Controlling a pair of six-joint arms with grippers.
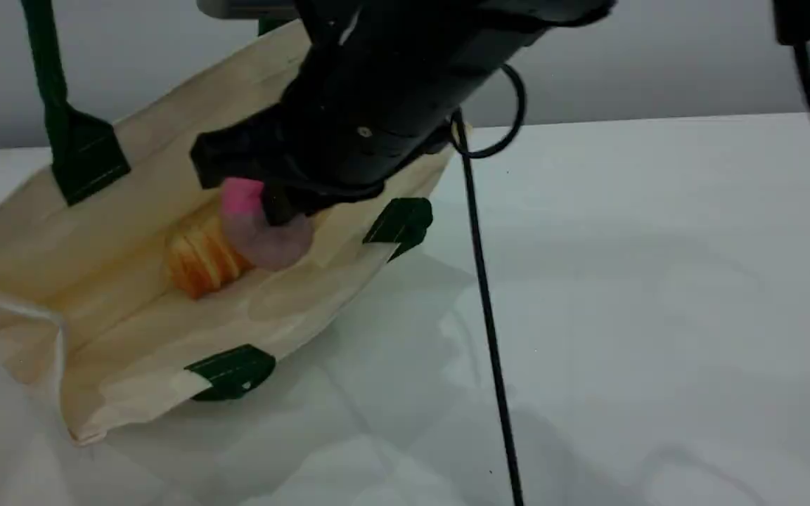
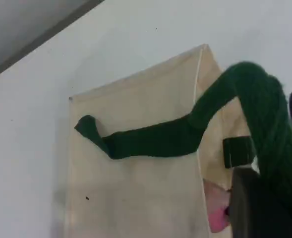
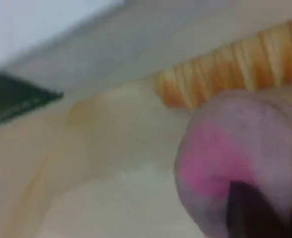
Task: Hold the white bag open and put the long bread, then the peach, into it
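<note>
The white bag (image 1: pixel 117 330) lies on its side with its mouth open toward the camera. Its far green handle (image 1: pixel 50 77) is pulled up out of the scene view's top. In the left wrist view that handle (image 2: pixel 264 114) runs down into my left gripper (image 2: pixel 272 208), which is shut on it. The long bread (image 1: pixel 197 267) rests inside the bag. My right gripper (image 1: pixel 271 211) reaches into the mouth, shut on the peach (image 1: pixel 268 239), which hangs just over the bread's right end. Up close, the peach (image 3: pixel 235 158) sits against the dark fingertip (image 3: pixel 250 213), the bread (image 3: pixel 235 74) behind it.
A black cable (image 1: pixel 486 302) hangs from the right arm and crosses the table right of the bag. The near handle's green patches (image 1: pixel 233 371) lie on the bag's lower lip. The white table (image 1: pixel 658 316) stretches to the right.
</note>
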